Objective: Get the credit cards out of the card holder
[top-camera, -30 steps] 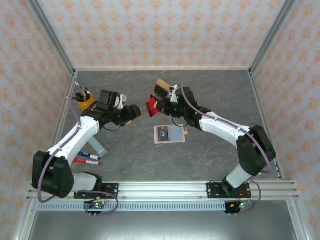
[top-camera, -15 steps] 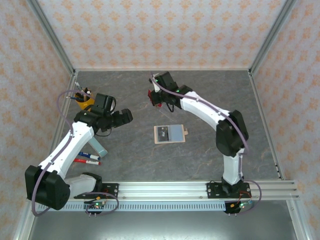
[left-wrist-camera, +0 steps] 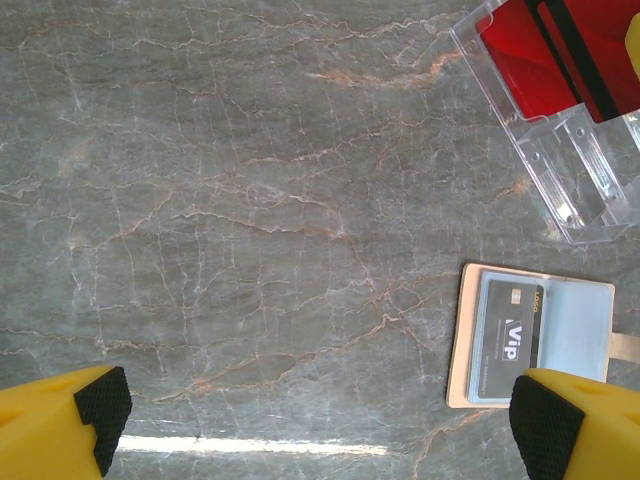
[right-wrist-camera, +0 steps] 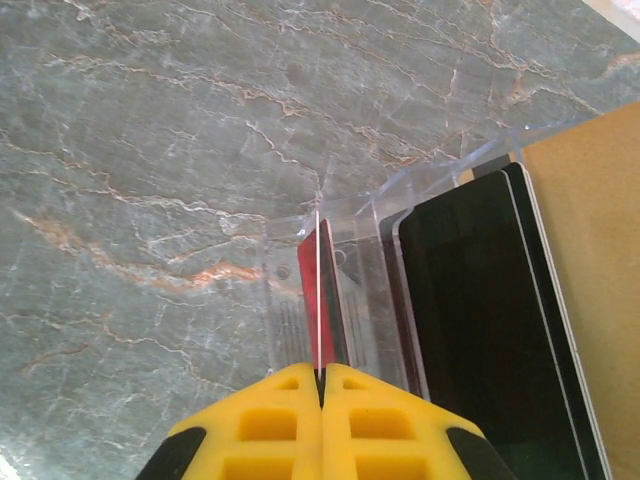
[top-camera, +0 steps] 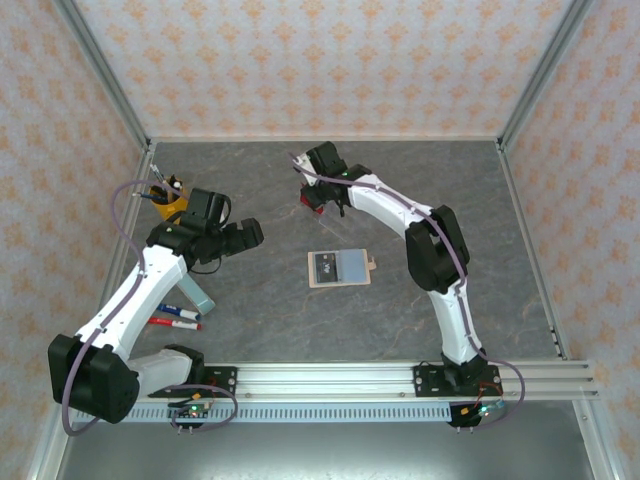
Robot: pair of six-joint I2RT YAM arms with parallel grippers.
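Top external view, left to right: your yellow cup (top-camera: pixel 165 203) of pens sits at the table's (top-camera: pixel 260 300) far left and two markers (top-camera: pixel 176 317) lie nearer the rail. Your left hand (top-camera: pixel 252 236) hangs over bare stone, fingers spread wide, nothing between them. The card holder (top-camera: pixel 340 268) lies open and flat mid-table, well apart from both hands. Further back, your right hand (top-camera: pixel 316 198) is clamped on the red card (top-camera: pixel 306 201).

Left wrist view gives you what's too small to read from above. A dark card (left-wrist-camera: pixel 508 327) printed VIP is tucked in the holder's left pocket, with grey-blue lining to its right. Up in the corner is the clear stand (left-wrist-camera: pixel 575 175), with the red card standing in it.

Right wrist view gives you the grip itself. The yellow fingers are pressed together on the red card, which is edge-on with its lower end down in a slot of the stand. In the next slot to the right there's a black phone, then a tan notebook (right-wrist-camera: pixel 590 260) just beside it.

The table is grey marble-look with pale and rusty veins. The walls (top-camera: pixel 320 60) have orange-patterned wallpaper, and aluminium posts (top-camera: pixel 100 70) run up the corners.
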